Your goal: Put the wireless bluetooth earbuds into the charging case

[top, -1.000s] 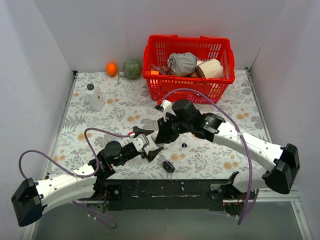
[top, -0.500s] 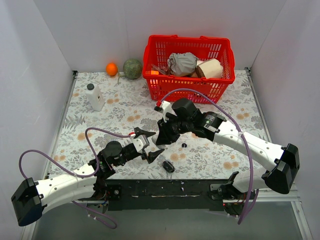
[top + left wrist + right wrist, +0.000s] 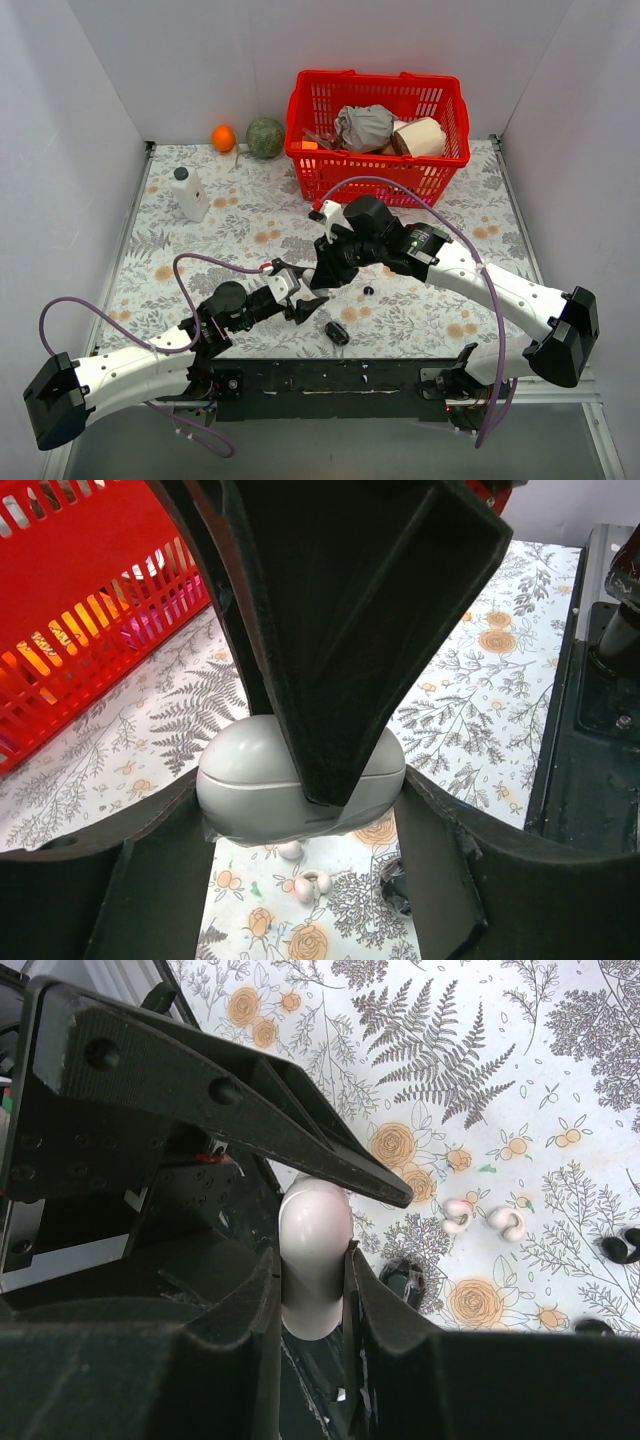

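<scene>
The charging case (image 3: 315,1235) is a glossy white pebble with its lid down, held above the table. My right gripper (image 3: 312,1260) is shut on its flat sides. My left gripper (image 3: 300,792) reaches in from the left, and its two fingers meet the case (image 3: 250,780) at both ends. In the top view the two grippers (image 3: 300,287) (image 3: 322,278) overlap and hide most of the case. One tiny black earbud (image 3: 368,291) lies on the cloth just right of them, and a small black bud (image 3: 622,1246) shows at the right edge of the right wrist view.
A larger black oval object (image 3: 337,333) lies near the front rail. Small pale ear tips (image 3: 458,1213) sit on the floral cloth below the case. A red basket (image 3: 310,150) with clutter stands at the back, a white bottle (image 3: 189,194) far left, an orange (image 3: 223,137) and green ball (image 3: 265,137) behind.
My left gripper's jaws have narrowed from wide open onto the ends of the case. The right gripper has kept holding the case in nearly the same spot.
</scene>
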Robot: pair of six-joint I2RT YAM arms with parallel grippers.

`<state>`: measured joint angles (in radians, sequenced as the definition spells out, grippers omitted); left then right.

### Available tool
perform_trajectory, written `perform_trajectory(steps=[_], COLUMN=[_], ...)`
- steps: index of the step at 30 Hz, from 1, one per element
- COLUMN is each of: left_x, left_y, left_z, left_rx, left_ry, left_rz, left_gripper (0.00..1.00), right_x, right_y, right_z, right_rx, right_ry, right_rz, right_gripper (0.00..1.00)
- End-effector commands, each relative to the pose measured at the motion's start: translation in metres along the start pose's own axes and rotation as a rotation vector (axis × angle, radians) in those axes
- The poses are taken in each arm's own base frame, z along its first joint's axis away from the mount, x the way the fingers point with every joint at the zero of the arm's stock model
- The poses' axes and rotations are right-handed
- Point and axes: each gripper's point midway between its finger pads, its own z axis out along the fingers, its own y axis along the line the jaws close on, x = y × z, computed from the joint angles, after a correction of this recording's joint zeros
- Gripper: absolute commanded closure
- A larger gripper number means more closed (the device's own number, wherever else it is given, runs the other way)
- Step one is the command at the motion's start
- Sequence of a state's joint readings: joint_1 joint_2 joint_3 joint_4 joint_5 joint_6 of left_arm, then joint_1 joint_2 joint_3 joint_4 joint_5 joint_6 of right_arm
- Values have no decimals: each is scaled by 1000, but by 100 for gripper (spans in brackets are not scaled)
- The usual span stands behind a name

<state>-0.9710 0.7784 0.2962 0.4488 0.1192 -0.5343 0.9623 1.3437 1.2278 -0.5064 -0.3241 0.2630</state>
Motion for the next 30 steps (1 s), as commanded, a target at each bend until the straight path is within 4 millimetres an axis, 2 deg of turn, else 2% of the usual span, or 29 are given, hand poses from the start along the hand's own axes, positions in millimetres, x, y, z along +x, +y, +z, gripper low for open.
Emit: perform_trajectory(steps=[1, 2, 5, 9, 10, 11, 12, 13, 14, 17, 20, 30], left_x=[-17, -18, -20, -22, -21, -21, -20, -21, -21, -22, -22, -21], left_y=[8, 9, 10, 12, 12, 12, 12, 13, 13, 13, 12, 9], left_z=[3, 3, 2, 2, 2, 2, 2, 2, 2, 1, 0, -3], left_rx=[-34, -36, -45, -53, -53, -53, -54, -55, -55, -55, -53, -40], left_ry=[-33, -36, -45, -47, -46, -46, -44, -47, -48, -53, -57, -56], left_rz=[20, 21, 25, 32, 35, 38, 36, 39, 39, 37, 36, 37], left_gripper=[48, 59, 75, 86, 89, 93, 100, 100, 100, 100, 100, 100], right_x=[-13, -14, -12, -11, -12, -12, -13, -13, -15, -20, -22, -27], right_y=[13, 14, 11, 9, 9, 8, 7, 7, 6, 4, 0, -8], right_z=[-3, -3, -2, -4, -5, -4, -5, -6, -6, -7, -7, -10], right_rx=[-51, -52, -43, -28, -26, -16, -14, -12, -2, 18, 43, 92], right_ry=[-34, -37, -34, -41, -45, -46, -48, -52, -59, -82, -95, -132], right_rz=[0, -1, 2, 2, 4, 7, 8, 8, 14, 24, 28, 36], right_gripper=[99, 99, 99, 99, 96, 79, 73, 68, 55, 43, 38, 37])
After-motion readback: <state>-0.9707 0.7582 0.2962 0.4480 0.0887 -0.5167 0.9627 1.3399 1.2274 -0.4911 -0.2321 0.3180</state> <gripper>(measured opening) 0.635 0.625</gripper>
